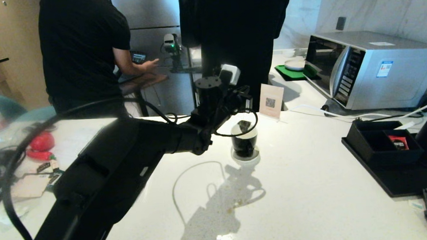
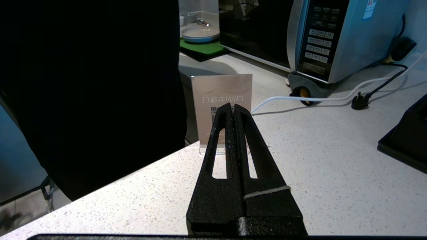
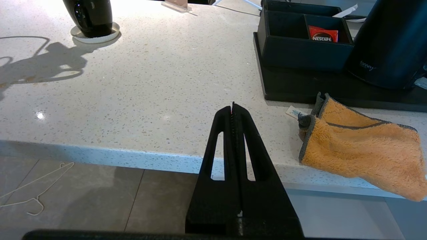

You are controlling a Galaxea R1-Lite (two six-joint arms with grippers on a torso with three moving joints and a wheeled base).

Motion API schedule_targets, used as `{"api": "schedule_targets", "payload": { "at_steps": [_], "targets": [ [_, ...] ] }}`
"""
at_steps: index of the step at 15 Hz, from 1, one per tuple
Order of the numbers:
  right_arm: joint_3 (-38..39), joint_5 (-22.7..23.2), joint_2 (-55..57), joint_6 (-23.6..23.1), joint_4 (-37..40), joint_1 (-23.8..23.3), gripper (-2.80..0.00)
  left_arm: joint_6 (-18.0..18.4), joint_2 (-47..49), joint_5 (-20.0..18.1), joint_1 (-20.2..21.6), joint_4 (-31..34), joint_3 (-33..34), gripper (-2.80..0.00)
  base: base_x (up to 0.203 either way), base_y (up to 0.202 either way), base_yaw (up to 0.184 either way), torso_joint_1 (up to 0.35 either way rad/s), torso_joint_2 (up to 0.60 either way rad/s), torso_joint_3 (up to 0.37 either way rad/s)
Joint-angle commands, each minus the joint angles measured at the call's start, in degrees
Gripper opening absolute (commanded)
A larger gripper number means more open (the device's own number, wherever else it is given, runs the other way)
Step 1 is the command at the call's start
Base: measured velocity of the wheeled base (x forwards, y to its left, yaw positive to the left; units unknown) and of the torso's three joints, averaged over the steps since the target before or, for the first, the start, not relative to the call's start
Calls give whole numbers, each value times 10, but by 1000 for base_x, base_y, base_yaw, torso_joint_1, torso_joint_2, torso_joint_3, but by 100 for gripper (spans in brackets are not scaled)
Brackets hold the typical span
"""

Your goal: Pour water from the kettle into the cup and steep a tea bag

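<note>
Above the cup [image 1: 244, 142] your left gripper [image 1: 243, 125] hangs with its fingers pressed flat together. A thin pale string runs across one finger in the left wrist view, so I judge that you are dangling the tea bag by its string; the dark thing at the cup's mouth may be the bag, but I cannot tell for sure. The cup stands on its white saucer [image 1: 245, 156] near the middle of the counter [image 1: 304, 188], just before the WiFi sign [image 1: 271, 101].

Move the wrist only up and down, slowly — keep the bag inside the rim and do not swing it against the wall, because the cup is light and could slide.

The kettle [image 3: 390, 43] stands on the black tray [image 3: 300, 88] at the far right, well apart from the cup. Your right gripper [image 3: 233, 108] is parked off the counter edge, clenched and empty — leave it there.
</note>
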Motion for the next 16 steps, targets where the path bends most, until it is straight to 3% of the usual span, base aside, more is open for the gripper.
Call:
{"api": "schedule_targets", "payload": {
  "at_steps": [1,16],
  "targets": [
    [0,0,1,0,0,0,-280,0,-4,0,2,-5,3,-280,0,0,0,0,0,0],
    [0,0,0,0,0,0,-280,-3,49,-4,4,-8,4,-280,0,0,0,0,0,0]
  ]
}}
